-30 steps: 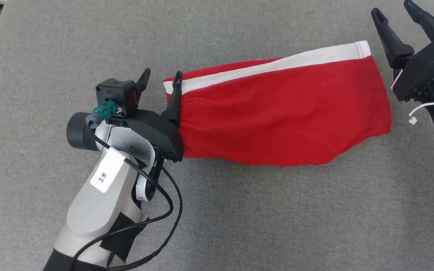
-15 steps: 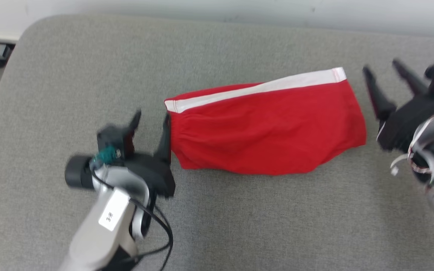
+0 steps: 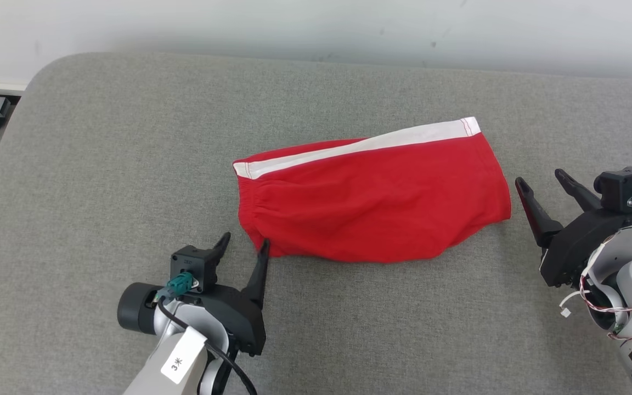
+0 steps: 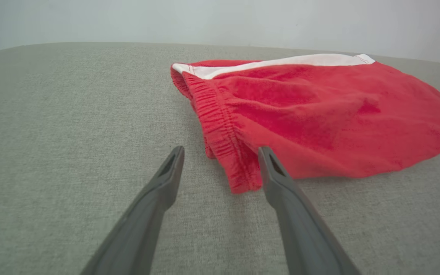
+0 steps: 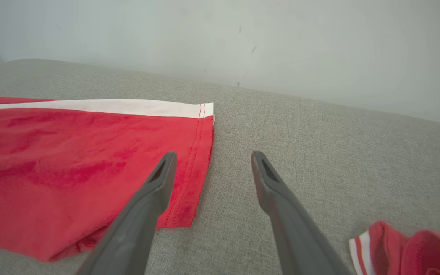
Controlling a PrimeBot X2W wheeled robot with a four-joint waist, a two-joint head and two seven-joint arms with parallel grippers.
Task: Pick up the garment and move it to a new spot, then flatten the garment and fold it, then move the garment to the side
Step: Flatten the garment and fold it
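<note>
Grey woven cloth covers the padded surface (image 3: 102, 164) on which everything is placed. At the left, the left gripper (image 3: 244, 241) is seen with its two dark fingers spread apart and nothing between them. One fingertip is just beside the near left corner of the garment (image 3: 371, 203), but it cannot be told whether contact is made. The garment, a red pair of shorts, is laid in the middle of the surface, between the two grippers. Its gathered waistband (image 4: 220, 126) is turned to the left and one white band (image 3: 360, 147) runs along the far edge. It is judged to be already flattened and folded in half, as the layers lie one on another with only small wrinkles. The moving to the side is judged to be what is left, and no grip is taken for it yet. At the right, the right gripper (image 3: 540, 179) is held near the hem but apart from it, its fingers also spread and empty. In the count, there are two grippers, two fingers on each, and one folded garment. One more piece of red cloth (image 5: 407, 248) with white stripes is seen at the lower right of the right wrist view, and what it is cannot be told.
</note>
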